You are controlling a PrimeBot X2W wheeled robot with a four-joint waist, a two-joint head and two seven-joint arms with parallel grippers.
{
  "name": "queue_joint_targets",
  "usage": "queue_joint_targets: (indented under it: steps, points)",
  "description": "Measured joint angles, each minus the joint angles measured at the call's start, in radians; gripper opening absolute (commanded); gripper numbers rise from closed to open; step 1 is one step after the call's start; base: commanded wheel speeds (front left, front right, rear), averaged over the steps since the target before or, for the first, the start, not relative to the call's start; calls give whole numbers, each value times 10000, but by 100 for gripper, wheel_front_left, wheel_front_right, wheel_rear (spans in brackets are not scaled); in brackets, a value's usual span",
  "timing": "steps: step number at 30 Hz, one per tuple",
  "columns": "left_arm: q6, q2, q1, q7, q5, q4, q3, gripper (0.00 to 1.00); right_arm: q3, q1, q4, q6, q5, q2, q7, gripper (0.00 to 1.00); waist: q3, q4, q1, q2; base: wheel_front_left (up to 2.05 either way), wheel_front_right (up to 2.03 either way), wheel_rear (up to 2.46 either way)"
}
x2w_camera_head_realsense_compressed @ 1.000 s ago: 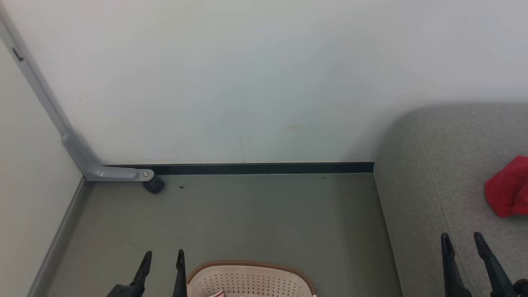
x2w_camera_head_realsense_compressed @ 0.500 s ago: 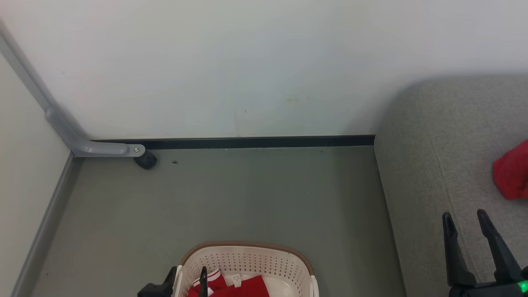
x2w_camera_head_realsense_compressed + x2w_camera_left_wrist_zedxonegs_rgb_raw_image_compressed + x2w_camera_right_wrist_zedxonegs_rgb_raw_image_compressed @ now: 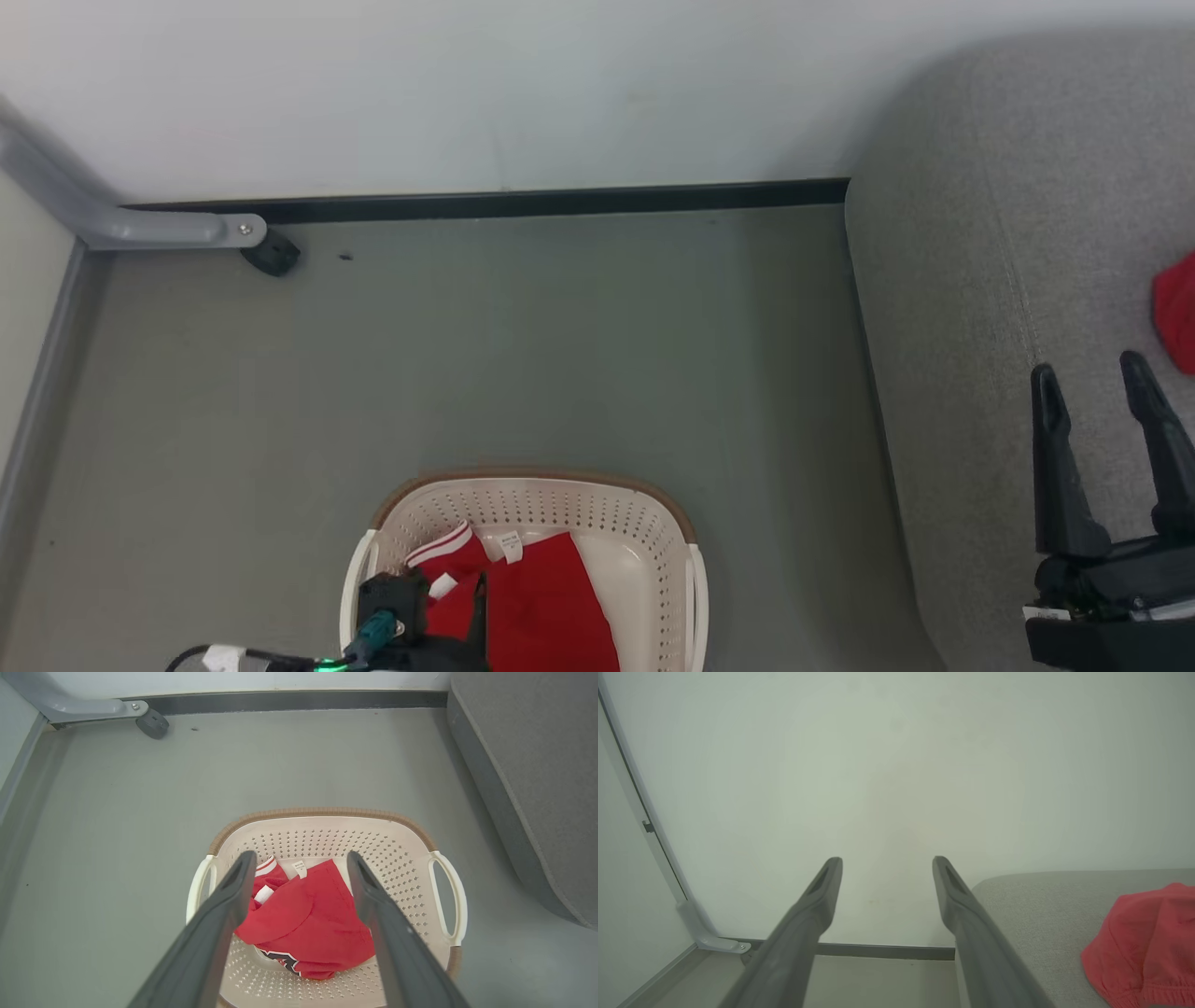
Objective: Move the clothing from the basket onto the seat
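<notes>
Left wrist view: my left gripper (image 3: 300,857) hangs wide open over the clothes (image 3: 308,914) in the basket (image 3: 327,813), so I'd drop straight down and pinch the thick middle.

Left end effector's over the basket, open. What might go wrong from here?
1. The left end effector is open above bunched clothing lying toward the basket's left wall; a finger may catch the perforated wall.
2. A shallow pinch may lift only one layer, or drag the basket.
3. Bare floor separates basket and seat; a loose garment may drop there.
</notes>
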Motion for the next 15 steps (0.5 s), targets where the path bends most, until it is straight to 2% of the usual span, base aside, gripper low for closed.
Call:
queue_joint_targets:
  steps: [7,15]
  points:
    - [0,-56,-1073,453,328,1097,-431,100,-46,-586,-619,-6,0,-38,94,100,1003,-264,0,0,0,0,0]
    - [0,-82,-2139,982,579,2504,-366,100,-4,-1170,-1206,-42,0,-31,217,100,2174,-641,0,0,0,0,0]
